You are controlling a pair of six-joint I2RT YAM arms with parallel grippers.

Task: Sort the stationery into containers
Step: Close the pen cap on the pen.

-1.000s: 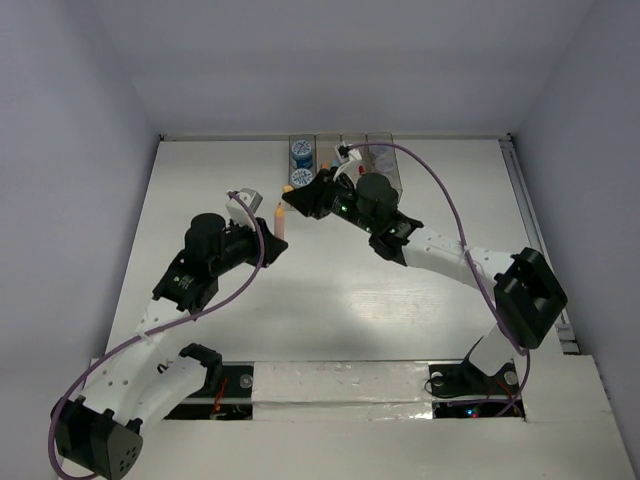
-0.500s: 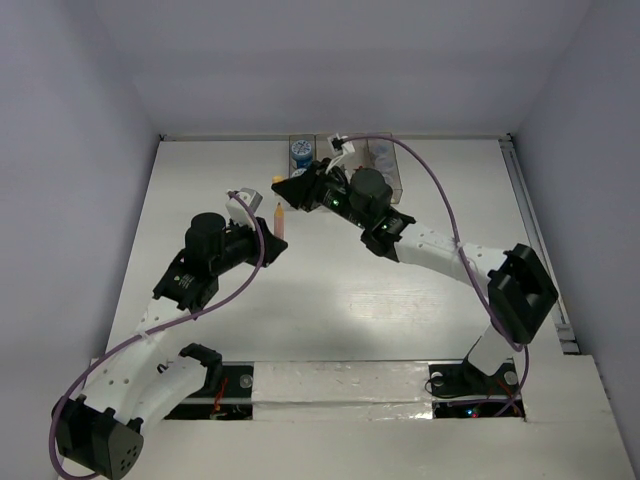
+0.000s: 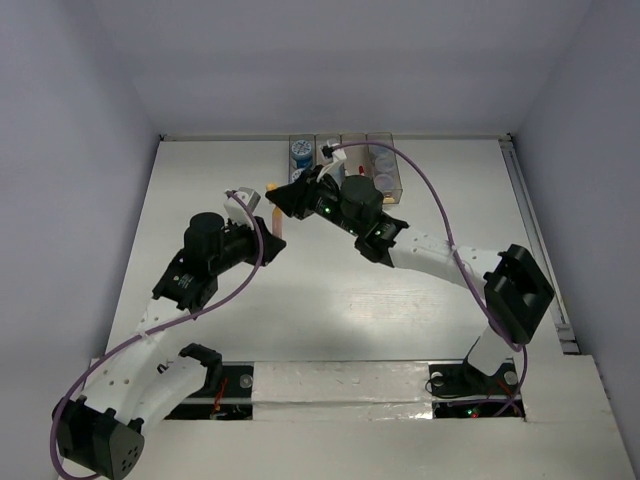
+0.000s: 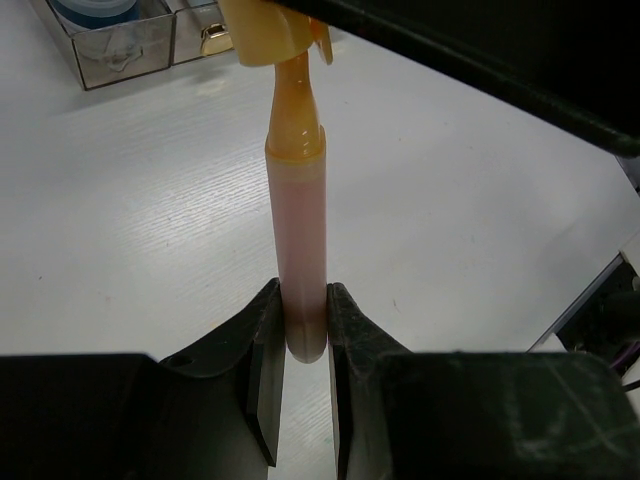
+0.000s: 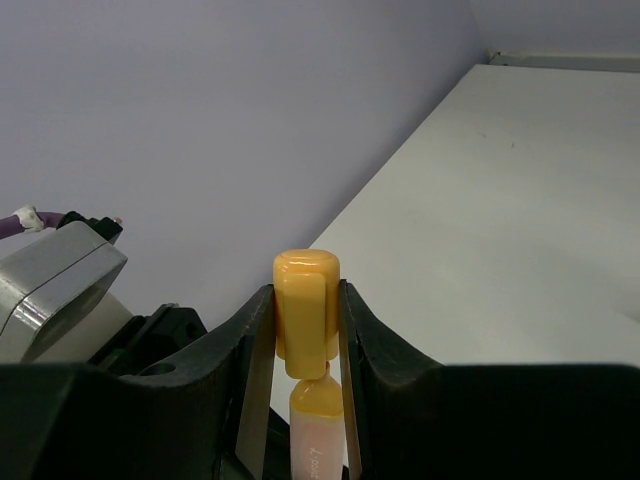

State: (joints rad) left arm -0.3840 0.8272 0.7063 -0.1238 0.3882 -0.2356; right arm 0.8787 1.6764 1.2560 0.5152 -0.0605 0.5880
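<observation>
From above, both arms meet left of the row of bins (image 3: 352,140) at the far edge of the counter (image 3: 420,300). The left pincer (image 3: 268,232) reaches up from the near left, and the right pincer (image 3: 281,197) comes across from the right with its forearm stretched low. A pink stick (image 3: 281,222) runs between them, its long axis pointing from the left pincer toward the right one.

In the left wrist view, the left pincer (image 4: 303,330) is pressed onto the stick's (image 4: 300,230) blunt end. The narrow orange neck leads straight away into a yellow cap (image 4: 270,35). A blue roll (image 4: 95,10) lies in a bin (image 4: 120,65) beyond.

In the right wrist view, the right pincer (image 5: 305,330) pinches the cap (image 5: 305,305) squarely, with the stick (image 5: 315,440) below it on the same line. The cap looks partly drawn off, though it could simply be a handover.

The right arm is the nearer to the bins, which lie behind and beside its wrist.
</observation>
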